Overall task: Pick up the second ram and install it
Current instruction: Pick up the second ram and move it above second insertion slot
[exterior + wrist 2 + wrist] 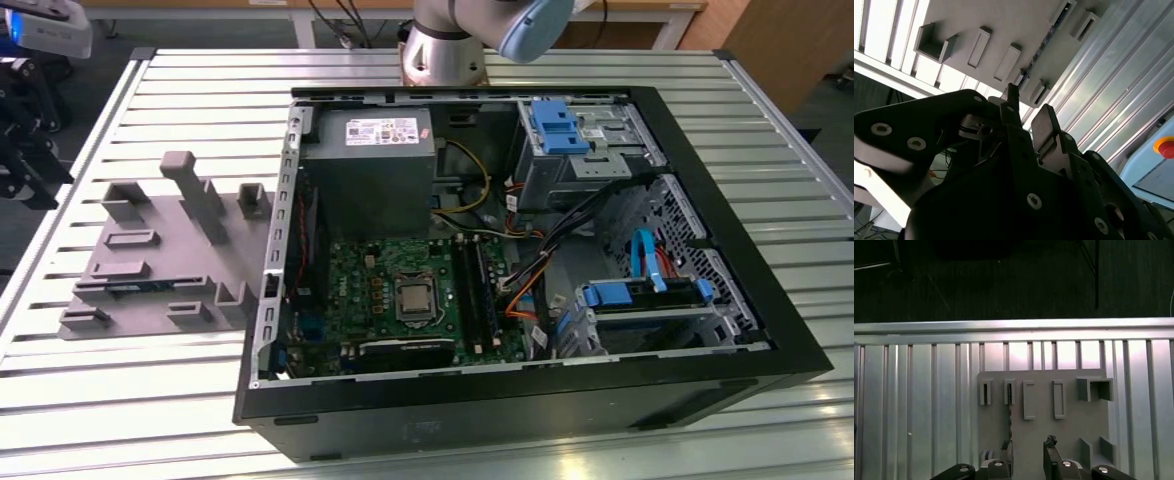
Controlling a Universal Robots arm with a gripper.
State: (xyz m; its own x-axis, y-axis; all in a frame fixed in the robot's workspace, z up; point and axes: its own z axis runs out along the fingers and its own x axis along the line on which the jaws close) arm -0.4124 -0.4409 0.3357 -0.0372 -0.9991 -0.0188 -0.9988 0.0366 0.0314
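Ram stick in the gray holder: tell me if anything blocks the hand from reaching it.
Nothing visible does. In the first wrist view the ram stick stands on edge in the gray holder, and the open hand hangs near it with no object between them.

Thin second ram point(1009, 415) — on edge in gray holder point(1069, 432)

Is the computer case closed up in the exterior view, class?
No: the computer case lies on its side with the panel off, so the green motherboard inside is in plain sight.
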